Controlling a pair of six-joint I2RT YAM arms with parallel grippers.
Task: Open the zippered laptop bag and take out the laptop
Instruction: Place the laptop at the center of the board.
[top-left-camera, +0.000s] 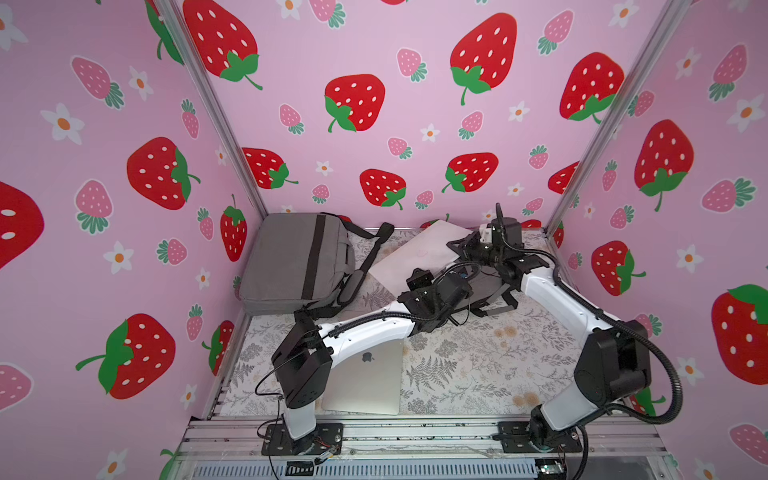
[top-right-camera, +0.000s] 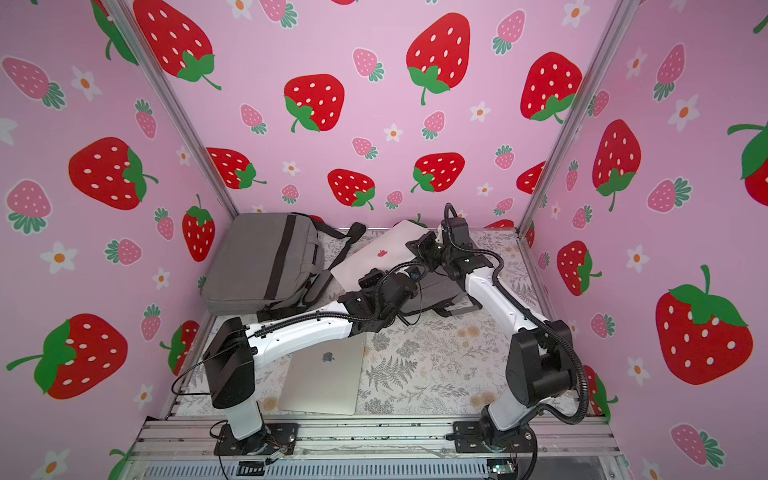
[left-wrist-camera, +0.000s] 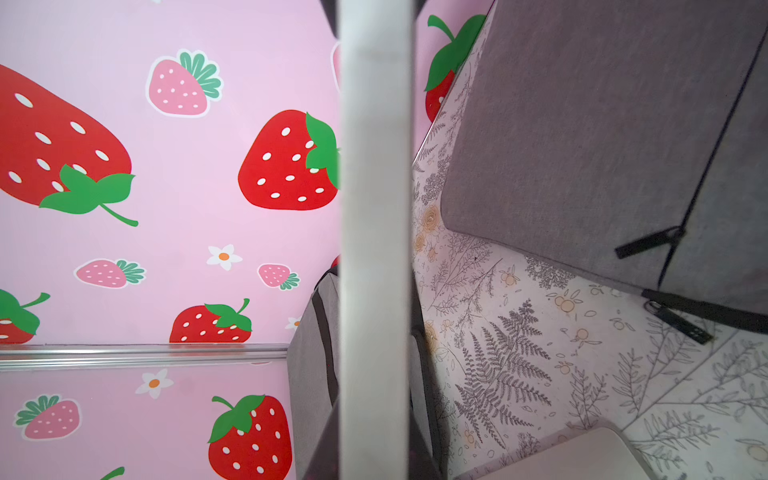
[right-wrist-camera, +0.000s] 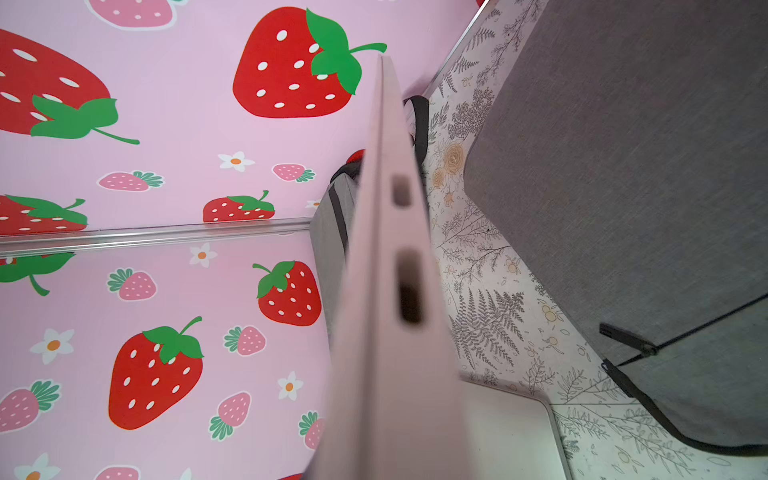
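laptop (top-right-camera: 374, 262) tilted above laptop bag (left-wrist-camera: 582, 124) — looks stiff, slick, fragile. left jaws, right jaws each clamp a thin edge — best hold.

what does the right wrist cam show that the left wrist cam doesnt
Only the right wrist view: port slots along the thin edge of the raised laptop. Only the left wrist view: a zipper pull sticking out from the gray bag against the patterned cloth. Both: that laptop edge-on, the gray bag, the backpack behind, and a corner of a second laptop.
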